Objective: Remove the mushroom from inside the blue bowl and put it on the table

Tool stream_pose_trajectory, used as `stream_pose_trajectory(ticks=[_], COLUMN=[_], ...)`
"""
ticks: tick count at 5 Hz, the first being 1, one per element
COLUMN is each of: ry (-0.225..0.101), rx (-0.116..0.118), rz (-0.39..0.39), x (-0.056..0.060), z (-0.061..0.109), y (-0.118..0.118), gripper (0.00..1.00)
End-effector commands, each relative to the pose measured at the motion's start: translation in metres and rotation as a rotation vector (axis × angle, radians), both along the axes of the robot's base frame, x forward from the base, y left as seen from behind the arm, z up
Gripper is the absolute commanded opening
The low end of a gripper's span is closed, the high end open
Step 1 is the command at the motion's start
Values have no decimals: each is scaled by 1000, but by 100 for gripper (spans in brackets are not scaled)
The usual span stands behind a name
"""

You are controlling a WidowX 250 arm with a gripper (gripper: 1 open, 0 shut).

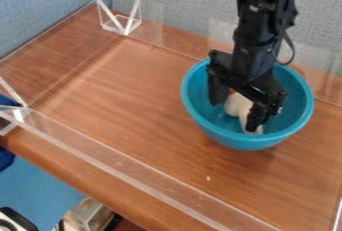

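The teal-blue bowl (214,123) sits on the right part of the brown wood-grain table (120,95). Inside it lies the mushroom (245,111), its cream-white stem showing and its cap mostly hidden behind the gripper. My black gripper (245,98) points straight down into the bowl, open, with one finger on each side of the mushroom. I cannot tell whether the fingers touch it.
Low clear acrylic walls (160,170) edge the table at the front and left. A clear acrylic bracket (120,19) stands at the back left corner. A light grey wall lies behind the table.
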State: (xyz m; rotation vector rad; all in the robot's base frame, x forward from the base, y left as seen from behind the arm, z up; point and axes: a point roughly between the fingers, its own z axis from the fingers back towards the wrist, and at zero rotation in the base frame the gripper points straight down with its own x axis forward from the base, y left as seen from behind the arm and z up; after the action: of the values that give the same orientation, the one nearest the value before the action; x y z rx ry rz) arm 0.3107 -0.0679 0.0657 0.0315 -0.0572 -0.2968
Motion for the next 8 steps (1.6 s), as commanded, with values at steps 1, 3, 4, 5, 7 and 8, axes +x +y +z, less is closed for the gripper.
stream_pose_trajectory(ticks=[1, 3, 4, 5, 7, 8], ry=[-88, -121, -133, -142, -163, -177], rx=[-20, -29, -37, -41, -49, -49], rz=[8, 13, 14, 12, 10, 17], x=[4, 0, -2, -1, 1, 3], z=[22, 27, 29, 29, 27, 25], y=[1, -1, -4, -8, -10, -7], gripper=[100, 100, 100, 100, 100, 100])
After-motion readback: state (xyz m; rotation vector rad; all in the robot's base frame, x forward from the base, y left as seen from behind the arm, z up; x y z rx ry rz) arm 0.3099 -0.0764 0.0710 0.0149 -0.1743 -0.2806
